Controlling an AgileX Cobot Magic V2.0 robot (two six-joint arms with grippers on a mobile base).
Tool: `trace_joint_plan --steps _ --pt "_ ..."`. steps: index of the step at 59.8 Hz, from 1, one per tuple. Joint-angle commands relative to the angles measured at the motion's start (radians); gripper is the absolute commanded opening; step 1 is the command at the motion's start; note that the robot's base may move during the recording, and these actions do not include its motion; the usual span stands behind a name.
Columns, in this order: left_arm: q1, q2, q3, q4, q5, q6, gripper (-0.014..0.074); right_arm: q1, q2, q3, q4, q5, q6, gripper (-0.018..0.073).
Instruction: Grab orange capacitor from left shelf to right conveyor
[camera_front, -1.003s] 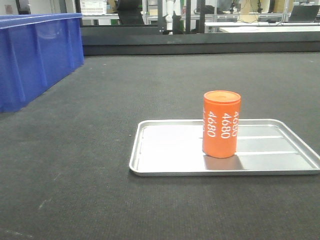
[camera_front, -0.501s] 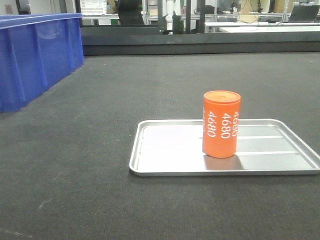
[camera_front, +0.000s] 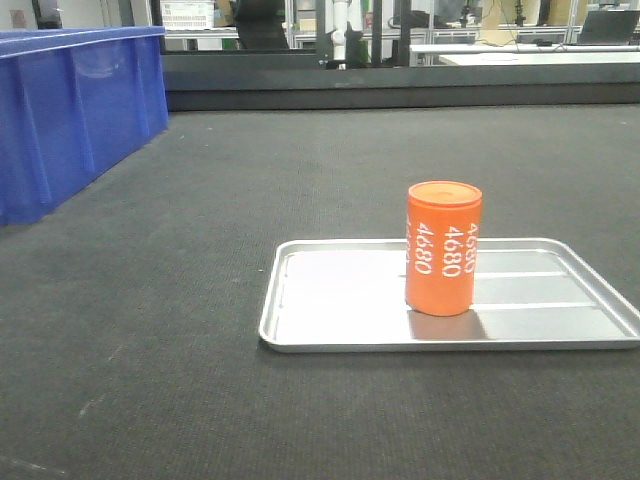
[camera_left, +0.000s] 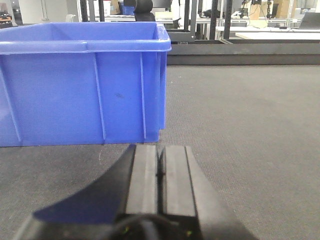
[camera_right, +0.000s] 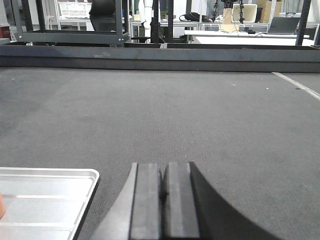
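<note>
The right conveyor (camera_front: 200, 300), a wide belt of dark grey-black textured material, is being shown across almost the whole front view, and it is serving as the worktop for everything else. A blue plastic bin (camera_front: 75, 115) is being seen at the upper left of that frame, standing on the belt; in the left wrist view the same bin (camera_left: 80, 85) is filling the upper left half. A shallow silver tray (camera_front: 330, 300) is lying flat on the belt at the lower right of the front view, and one corner of it (camera_right: 45, 200) is being caught at the lower left of the right wrist view.

The orange capacitor (camera_front: 443, 248) is being displayed standing on the tray, slightly right of centre in the front view. It is being shown as a bright orange cylinder with a flat, slightly rimmed top, and white "4680" is printed several times down its side. Its long axis is being held vertical, with the flat top pointing up and the base resting on the tray floor.

The left gripper (camera_left: 160, 172) is being seen at the bottom centre of its wrist view, clenched with its jaws pressed together on nothing. The right gripper (camera_right: 162, 192) is likewise clenched and holding nothing, just right of the tray corner.
</note>
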Motion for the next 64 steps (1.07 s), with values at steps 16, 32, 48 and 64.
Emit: trace_joint_plan --steps 16,32,48,64 --pt "-0.009 -0.009 0.022 -0.007 -0.048 -0.002 -0.0126 0.000 -0.021 -0.021 -0.011 -0.086 0.000 0.0055" --pt "-0.009 -0.009 0.022 -0.007 -0.042 -0.002 -0.0126 0.000 -0.021 -0.021 -0.011 -0.086 0.000 0.0055" --pt "-0.009 -0.009 0.022 -0.007 -0.042 -0.002 -0.0126 0.000 -0.021 -0.021 -0.011 -0.086 0.000 0.0055" --pt "-0.009 -0.009 0.022 -0.007 -0.042 -0.002 -0.0126 0.000 -0.021 -0.021 -0.011 -0.086 0.000 0.0055"
